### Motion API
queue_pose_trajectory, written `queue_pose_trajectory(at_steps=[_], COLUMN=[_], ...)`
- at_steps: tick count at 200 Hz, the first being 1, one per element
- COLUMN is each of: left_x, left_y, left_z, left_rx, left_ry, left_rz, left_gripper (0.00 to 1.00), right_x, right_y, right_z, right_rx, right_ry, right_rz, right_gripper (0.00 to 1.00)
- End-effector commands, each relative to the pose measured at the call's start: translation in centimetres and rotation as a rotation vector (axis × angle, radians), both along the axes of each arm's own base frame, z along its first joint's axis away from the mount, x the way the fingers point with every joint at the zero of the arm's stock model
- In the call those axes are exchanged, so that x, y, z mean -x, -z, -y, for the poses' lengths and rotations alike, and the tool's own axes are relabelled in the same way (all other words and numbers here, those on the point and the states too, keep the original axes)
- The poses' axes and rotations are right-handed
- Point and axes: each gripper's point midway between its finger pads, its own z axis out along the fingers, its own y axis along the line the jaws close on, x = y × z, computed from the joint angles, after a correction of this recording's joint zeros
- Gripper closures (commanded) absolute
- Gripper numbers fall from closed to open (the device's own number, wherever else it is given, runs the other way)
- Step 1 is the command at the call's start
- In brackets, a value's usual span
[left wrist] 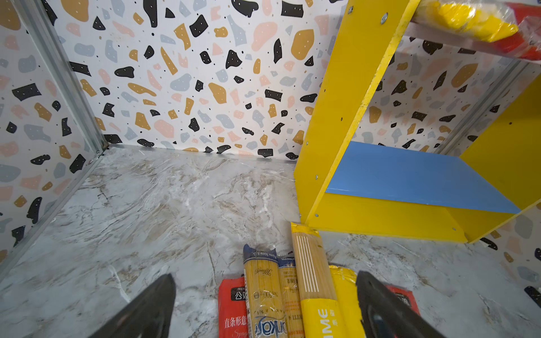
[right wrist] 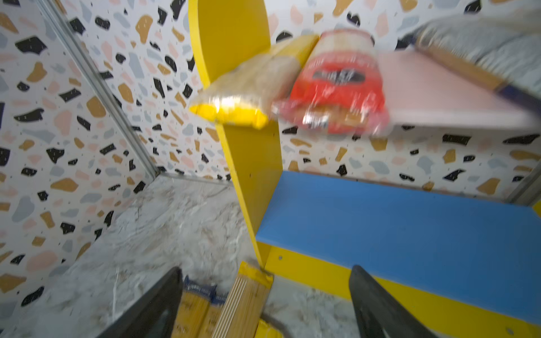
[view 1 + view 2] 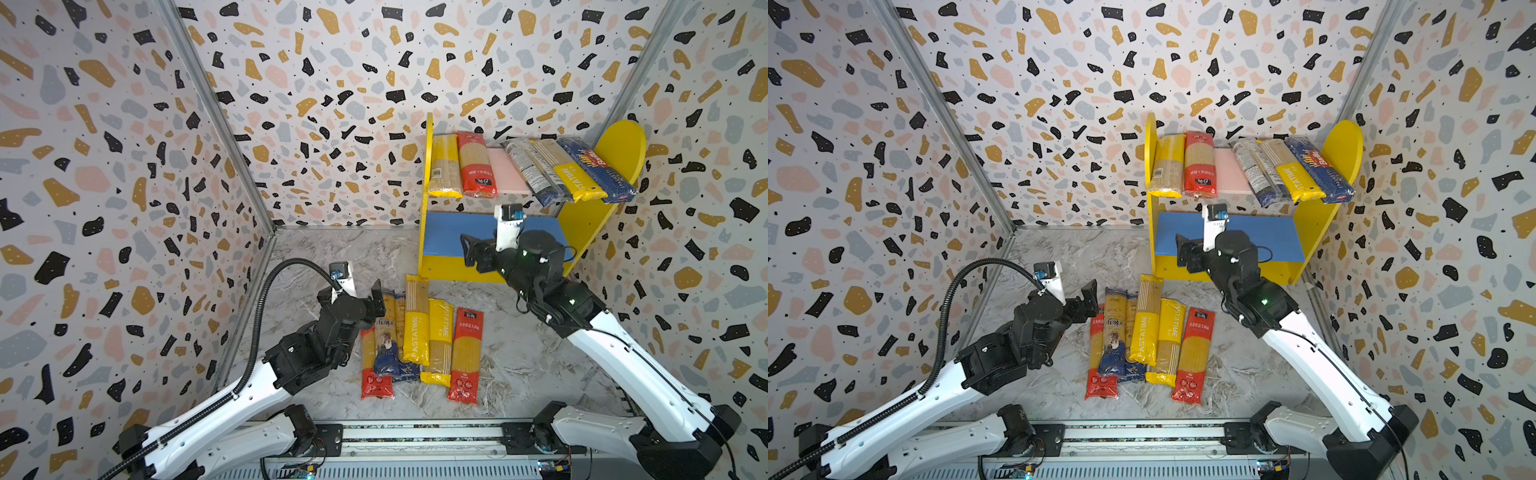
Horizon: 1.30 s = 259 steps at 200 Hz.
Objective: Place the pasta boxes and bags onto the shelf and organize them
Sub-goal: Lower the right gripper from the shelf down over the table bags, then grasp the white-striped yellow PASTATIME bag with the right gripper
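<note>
The shelf (image 3: 430, 199) stands at the back right, with a pink upper board (image 3: 505, 172) and a bare blue lower board (image 3: 449, 235). On the pink board lie a clear pack with a yellow end (image 3: 444, 166) and a red pack (image 3: 476, 164) at its left. A dark pack (image 3: 528, 170), a yellow pack (image 3: 569, 170) and a blue Barilla box (image 3: 594, 168) lie slanted at its right. Several pasta packs (image 3: 417, 328) lie side by side on the floor. My left gripper (image 3: 376, 301) hovers open over their far left ends (image 1: 263, 286). My right gripper (image 3: 471, 251) is open and empty before the blue board (image 2: 395, 222).
Terrazzo-patterned walls enclose the marble floor (image 3: 340, 257) on three sides, with metal corner posts (image 3: 232, 137). A metal rail (image 3: 415, 436) carrying both arm bases runs along the front edge. A black cable hose (image 3: 266, 299) arcs over the left arm.
</note>
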Motion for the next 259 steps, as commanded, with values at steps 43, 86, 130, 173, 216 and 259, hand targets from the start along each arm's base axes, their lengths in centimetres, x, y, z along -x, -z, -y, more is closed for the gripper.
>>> queue_pose_trajectory(at_steps=[43,86,130,173,216,259], left_x=[0.9,1.2,1.7,2.4,3.0,3.6], left_y=[5.7,6.9,7.5,7.7,7.7,7.4], left_z=[-1.2,-1.3,-2.1,-3.2,-3.8,-3.9], left_rx=[0.005,0.02,0.026,0.045,0.051,0.053], left_ry=[-0.024,-0.022,-0.036,-0.047,-0.033,0.002], left_rz=[-0.078,-0.095,-0.102,-0.095,-0.081,-0.078], left_gripper=[0.06,0.06,0.06,0.06,0.06,0.06], right_x=[5.9,6.9,6.9,7.9,8.0,7.2], right_y=[12.4,16.3,20.0,23.4,25.6,27.7], right_z=[1.5,0.2,-3.7,-8.6,-12.2,-13.4], right_rx=[-0.008,0.027,0.041,0.017,0.015,0.072], right_ry=[0.076,0.03,-0.028,-0.1,-0.147,-0.116], right_rz=[-0.261,-0.358,-0.472,-0.586,-0.644,-0.681], right_gripper=[0.12,0.12,0.12,0.11,0.11,0.11])
